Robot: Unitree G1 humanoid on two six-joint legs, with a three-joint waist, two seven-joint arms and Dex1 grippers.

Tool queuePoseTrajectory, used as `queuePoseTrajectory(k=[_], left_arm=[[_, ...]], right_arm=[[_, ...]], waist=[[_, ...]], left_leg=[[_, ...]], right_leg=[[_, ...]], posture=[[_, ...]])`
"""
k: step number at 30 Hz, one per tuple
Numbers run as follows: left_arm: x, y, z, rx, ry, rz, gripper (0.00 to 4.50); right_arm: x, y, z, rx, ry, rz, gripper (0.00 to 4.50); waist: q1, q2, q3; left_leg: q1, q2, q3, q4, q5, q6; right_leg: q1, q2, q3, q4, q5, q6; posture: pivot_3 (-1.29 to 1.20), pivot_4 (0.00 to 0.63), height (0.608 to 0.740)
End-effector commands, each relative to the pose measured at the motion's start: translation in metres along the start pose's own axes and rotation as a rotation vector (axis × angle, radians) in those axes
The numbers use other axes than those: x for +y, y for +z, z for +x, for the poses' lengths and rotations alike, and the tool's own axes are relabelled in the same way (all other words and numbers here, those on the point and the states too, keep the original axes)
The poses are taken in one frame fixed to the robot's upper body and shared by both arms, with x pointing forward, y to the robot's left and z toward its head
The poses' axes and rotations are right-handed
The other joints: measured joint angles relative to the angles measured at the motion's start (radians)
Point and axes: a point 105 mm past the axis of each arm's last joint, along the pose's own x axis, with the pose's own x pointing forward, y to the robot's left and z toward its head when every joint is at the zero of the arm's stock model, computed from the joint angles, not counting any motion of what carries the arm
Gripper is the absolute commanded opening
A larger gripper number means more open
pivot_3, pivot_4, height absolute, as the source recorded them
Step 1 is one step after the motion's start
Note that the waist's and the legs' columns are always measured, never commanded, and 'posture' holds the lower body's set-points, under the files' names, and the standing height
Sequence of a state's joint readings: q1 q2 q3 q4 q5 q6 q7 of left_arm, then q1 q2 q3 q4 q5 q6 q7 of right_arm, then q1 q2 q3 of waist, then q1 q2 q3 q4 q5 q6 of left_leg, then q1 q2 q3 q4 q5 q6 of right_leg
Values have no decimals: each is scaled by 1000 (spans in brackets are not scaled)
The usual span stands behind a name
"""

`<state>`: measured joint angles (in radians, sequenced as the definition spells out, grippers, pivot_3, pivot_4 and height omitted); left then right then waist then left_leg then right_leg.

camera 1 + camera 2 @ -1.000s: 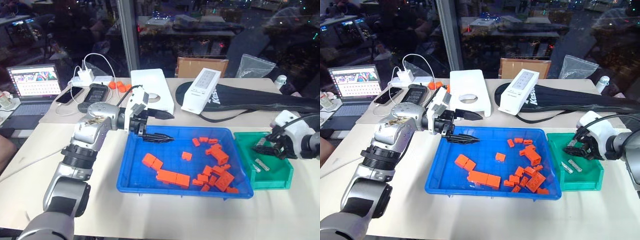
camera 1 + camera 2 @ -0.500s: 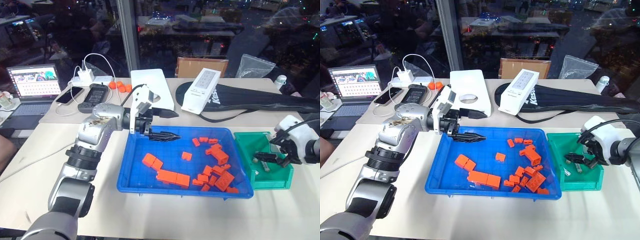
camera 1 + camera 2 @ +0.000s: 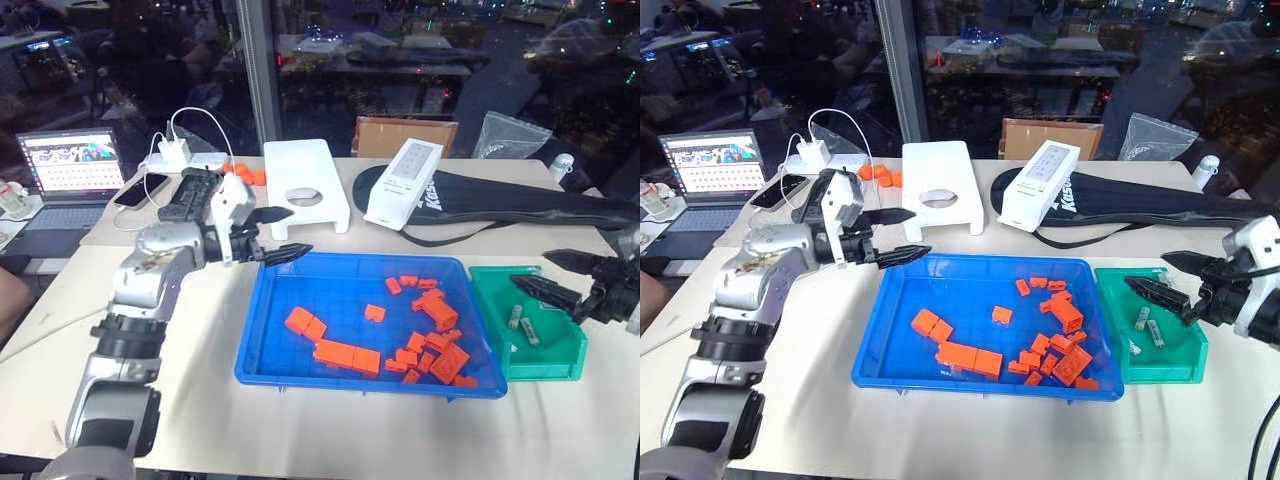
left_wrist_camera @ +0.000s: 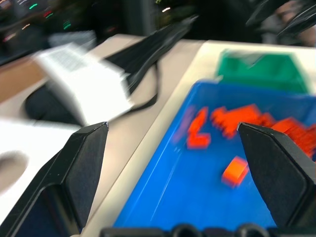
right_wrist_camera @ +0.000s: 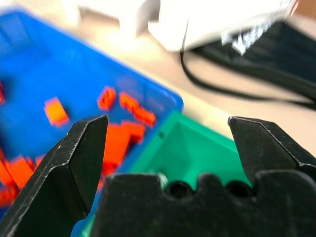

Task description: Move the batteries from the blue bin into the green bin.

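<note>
My right gripper (image 3: 1180,280) is spread wide w/ nothing in it, hanging over the outer edge of the green bin (image 3: 1118,340). My left gripper (image 3: 278,234) is spread too, also empty, just off the far-left corner of the blue bin (image 3: 290,375). Two batteries (image 3: 1149,327) lie in the green bin, side by side, long axes running roughly front-to-back. In the blue bin I can only make out orange blocks (image 3: 340,352); can't spot any grey cylinder there, though one could hide among the piled blocks at the right end. If any's left, it'd lie btwn my two hands: right gripper nearer that pile, left nearer the bare blue floor. Judging by this, the job's prob. done or nearly so.
</note>
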<state>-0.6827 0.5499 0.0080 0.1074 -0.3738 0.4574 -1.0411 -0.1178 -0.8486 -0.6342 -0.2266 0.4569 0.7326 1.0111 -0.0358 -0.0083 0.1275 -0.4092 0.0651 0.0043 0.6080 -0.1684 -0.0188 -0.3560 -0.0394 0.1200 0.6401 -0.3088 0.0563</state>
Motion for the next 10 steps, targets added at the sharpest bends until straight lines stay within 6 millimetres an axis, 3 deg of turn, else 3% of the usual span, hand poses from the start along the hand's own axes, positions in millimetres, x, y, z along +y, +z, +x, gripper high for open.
queuePoseTrajectory(k=[1,4,10], left_arm=[[5,14,-11,-34,72,49,4500],[5,2,-15,-16,108,31,4500],[16,5,-14,-43,170,-32,4500]], right_arm=[[0,18,-3,-128,-39,-61,4490],[-3,17,3,-180,-58,-41,4490],[-8,12,10,-177,-74,-31,4490]], waist=[[2,0,0],[3,0,0],[5,0,0]], left_leg=[[0,0,0,0,0,0],[1,0,0,0,0,0],[1,0,0,0,0,0]], right_leg=[[0,0,0,0,0,0],[1,0,0,0,0,0],[1,0,0,0,0,0]], posture=[[0,150,712],[0,150,712],[0,150,712]])
